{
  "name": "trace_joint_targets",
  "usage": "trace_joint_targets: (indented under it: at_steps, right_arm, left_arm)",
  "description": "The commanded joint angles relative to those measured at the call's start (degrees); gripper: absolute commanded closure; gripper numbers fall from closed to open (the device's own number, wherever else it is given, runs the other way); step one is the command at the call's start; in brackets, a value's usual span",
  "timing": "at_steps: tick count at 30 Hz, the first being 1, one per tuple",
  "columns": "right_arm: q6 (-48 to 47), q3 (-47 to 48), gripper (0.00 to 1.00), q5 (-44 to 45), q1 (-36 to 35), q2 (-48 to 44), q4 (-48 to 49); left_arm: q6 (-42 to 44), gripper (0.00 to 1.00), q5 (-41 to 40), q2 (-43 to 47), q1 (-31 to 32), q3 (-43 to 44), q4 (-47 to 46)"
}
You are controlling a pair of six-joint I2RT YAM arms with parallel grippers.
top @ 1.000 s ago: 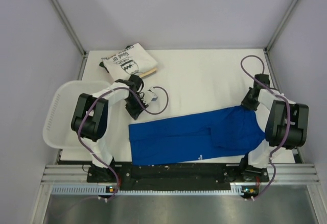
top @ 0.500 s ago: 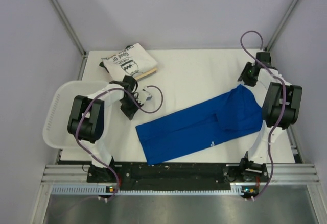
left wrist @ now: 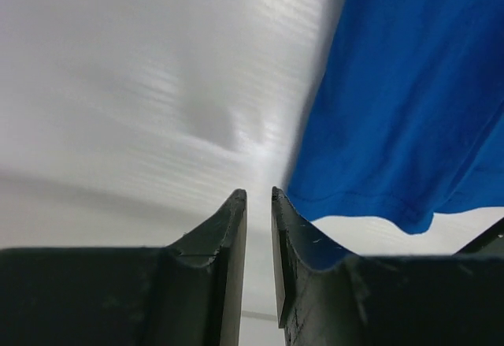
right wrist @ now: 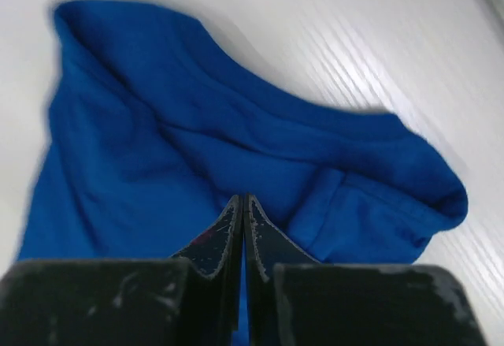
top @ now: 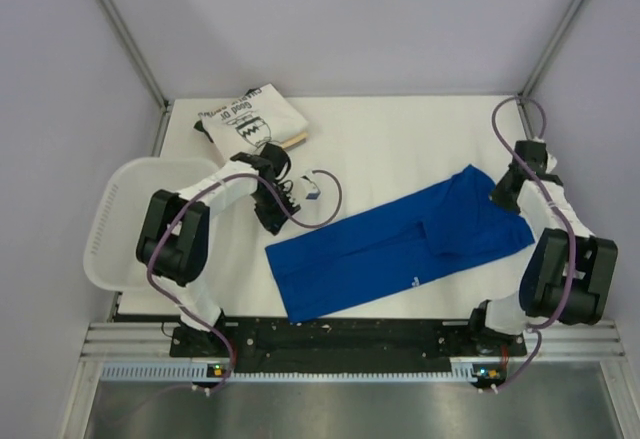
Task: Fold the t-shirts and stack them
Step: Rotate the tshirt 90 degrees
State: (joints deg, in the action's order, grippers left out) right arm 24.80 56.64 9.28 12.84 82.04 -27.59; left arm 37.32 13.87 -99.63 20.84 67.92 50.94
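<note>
Royal blue t-shirt lies as a long, half-folded band from the centre of the surface toward 3 o'clock, its right end rumpled and the print hidden. Folding it looks to be the step in hand; next calls for fresh grips to fold it crosswise. Left tool, nearly shut and empty, sits off its 10 o'clock corner; right tool, pressed shut, grips nothing visible. White printed t-shirt waits folded at 11 o'clock

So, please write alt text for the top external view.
A royal blue t-shirt, folded into a long strip, lies slanted on a white table. The right pincer is at its right end, the left pincer near its left end. A folded white t-shirt and a white basket sit at left.
</note>
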Motion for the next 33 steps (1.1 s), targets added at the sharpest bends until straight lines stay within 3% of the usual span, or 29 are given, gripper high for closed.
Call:
trace_joint_targets:
  at_steps: [1, 6, 10, 15, 19, 21, 24, 25, 27, 30, 33]
  right_arm:
    - [3.06, -6.71, 1.0, 1.36, 2.18, 3.29, -0.19]
    - [-1.05, -1.56, 1.0, -4.6, 1.58, 15.57, 2.64]
    - [-5.54, 20.29, 1.0, -2.07, -5.35, 33.83, -4.91]
    - [-6.86, 58.51, 1.0, -10.93, -14.05, 54.32, -18.79]
    - [-7.48, 82.27, 1.0, -21.02, -21.09, 65.86, -16.89]
    - [-6.44, 83.72, 0.98, -29.37, -21.72, 65.36, -12.85]
    - [-7.3, 77.77, 0.86, -28.27, -19.01, 57.03, -10.12]
    - [-8.0, 75.31, 0.77, -27.31, -17.86, 53.26, -9.33]
    - [-9.5, 70.38, 0.61, -28.69, -14.17, 46.23, -7.66]
    - [-12.82, 64.24, 0.47, -36.67, -11.26, 34.2, -7.38]
    - [-20.82, 50.2, 0.39, -40.21, -12.48, 17.95, -6.25]
  left_arm:
    - [1.35, 0.76, -1.73, -4.59, 0.87, 3.44, -1.19]
    - [3.54, 0.76, -2.27, -6.01, 3.14, -1.37, -3.04]
    - [8.54, 0.76, -0.6, -2.16, 7.1, -9.72, -3.04]
    - [12.42, 0.76, 8.18, 4.53, 13.86, -14.65, 1.53]
    - [13.12, 0.75, 14.06, 5.86, 21.42, -13.18, 1.61]
    - [13.83, 0.74, 16.79, 5.85, 21.7, -10.37, 4.25]
    - [14.44, 0.69, 16.19, 8.74, 21.17, -9.3, 6.45]
    - [15.14, 0.66, 15.84, 10.06, 21.0, -9.3, 7.06]
    - [16.72, 0.58, 16.1, 11.21, 21.0, -7.55, 9.96]
    - [17.87, 0.23, 18.29, 10.6, 21.17, -2.89, 12.95]
    - [18.66, 0.14, 21.98, 11.13, 22.4, -0.77, 11.04]
